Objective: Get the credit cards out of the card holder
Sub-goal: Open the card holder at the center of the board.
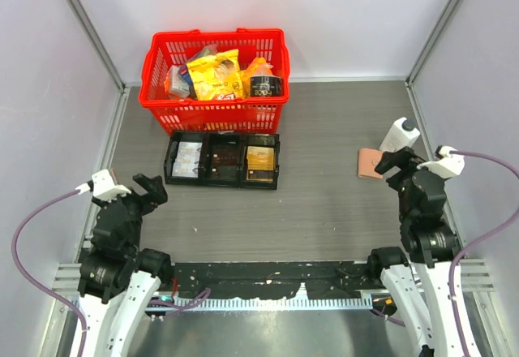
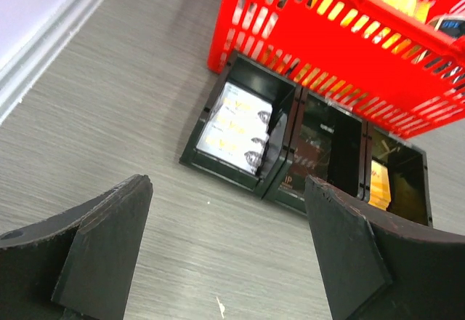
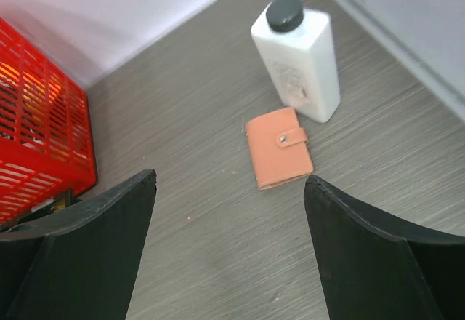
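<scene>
The card holder (image 3: 278,148), a tan-pink leather wallet, lies folded shut with its snap tab fastened, flat on the table. It shows at the right in the top view (image 1: 370,163), partly hidden by the right arm. No credit cards show; they are hidden inside. My right gripper (image 3: 229,189) is open and empty, above the table just short of the wallet. My left gripper (image 2: 225,189) is open and empty at the near left (image 1: 151,191), far from the wallet.
A white bottle with a black cap (image 3: 298,57) stands just beyond the wallet. A black three-compartment tray (image 1: 223,160) holds packets. A red basket (image 1: 215,81) of groceries stands behind it. Walls close in on both sides.
</scene>
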You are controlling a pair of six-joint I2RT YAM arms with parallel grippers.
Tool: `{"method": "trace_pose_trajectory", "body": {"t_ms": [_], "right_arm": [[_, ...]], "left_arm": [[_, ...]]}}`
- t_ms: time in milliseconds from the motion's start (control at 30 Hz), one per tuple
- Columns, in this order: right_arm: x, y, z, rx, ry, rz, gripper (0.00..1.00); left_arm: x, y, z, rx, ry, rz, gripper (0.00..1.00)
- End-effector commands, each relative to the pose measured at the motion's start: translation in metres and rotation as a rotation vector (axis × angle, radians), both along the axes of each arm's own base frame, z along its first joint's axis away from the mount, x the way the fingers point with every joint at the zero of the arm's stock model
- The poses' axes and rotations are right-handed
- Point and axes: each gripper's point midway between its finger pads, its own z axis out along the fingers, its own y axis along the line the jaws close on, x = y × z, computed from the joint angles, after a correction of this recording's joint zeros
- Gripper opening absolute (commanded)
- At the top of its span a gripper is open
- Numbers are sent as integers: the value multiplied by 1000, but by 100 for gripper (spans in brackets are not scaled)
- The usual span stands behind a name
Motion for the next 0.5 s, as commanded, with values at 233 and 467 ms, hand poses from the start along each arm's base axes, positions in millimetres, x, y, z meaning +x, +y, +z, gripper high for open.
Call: {"method": "trace_pose_trajectory", "body": {"t_ms": [233, 467], "right_arm": [[48, 25, -84, 236, 115, -4, 89], [49, 0, -96, 208, 50, -137, 90]], "left_arm": [[7, -13, -14, 1, 102, -58, 92], [7, -16, -13, 4, 94, -73, 92]]}}
